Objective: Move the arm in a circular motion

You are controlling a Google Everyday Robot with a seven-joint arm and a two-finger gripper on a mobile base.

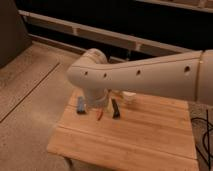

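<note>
While reaching from right, bends arm (150, 75) over table (135, 142).
Holds gripper (99, 100) left of centre, above red item (100, 114); cannot tell open or closed.

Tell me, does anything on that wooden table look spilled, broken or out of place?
Nothing stands out. The arm reaches over the table, its gripper held high near the far left corner above a blue-grey block, a red item, a black object and a white cup. No spill shows.
</note>
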